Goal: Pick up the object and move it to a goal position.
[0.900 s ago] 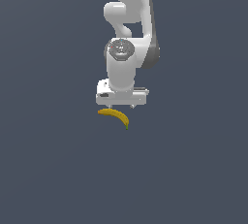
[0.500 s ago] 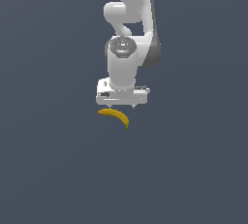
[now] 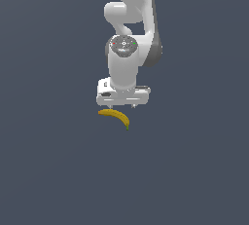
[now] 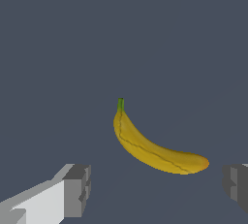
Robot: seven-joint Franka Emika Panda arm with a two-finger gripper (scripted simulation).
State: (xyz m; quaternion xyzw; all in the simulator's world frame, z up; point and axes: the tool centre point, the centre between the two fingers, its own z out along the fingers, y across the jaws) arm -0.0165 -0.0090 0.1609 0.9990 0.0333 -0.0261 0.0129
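The object is a small curved yellow banana (image 3: 115, 116) with a green stem tip, lying on the flat dark grey surface. My gripper (image 3: 123, 106) hangs just above it, pointing straight down, and its short fingertips stay apart from the banana. In the wrist view the banana (image 4: 155, 152) lies between and slightly beyond the two grey fingers (image 4: 76, 190), which stand wide apart. The gripper (image 4: 155, 189) is open and empty.
The white arm (image 3: 129, 19) rises straight up from the gripper to the top of the exterior view. The plain dark grey surface (image 3: 58, 170) fills all the rest of the picture.
The wrist has shifted very slightly to the exterior view's right. The banana has not moved and the gripper stays open above it.
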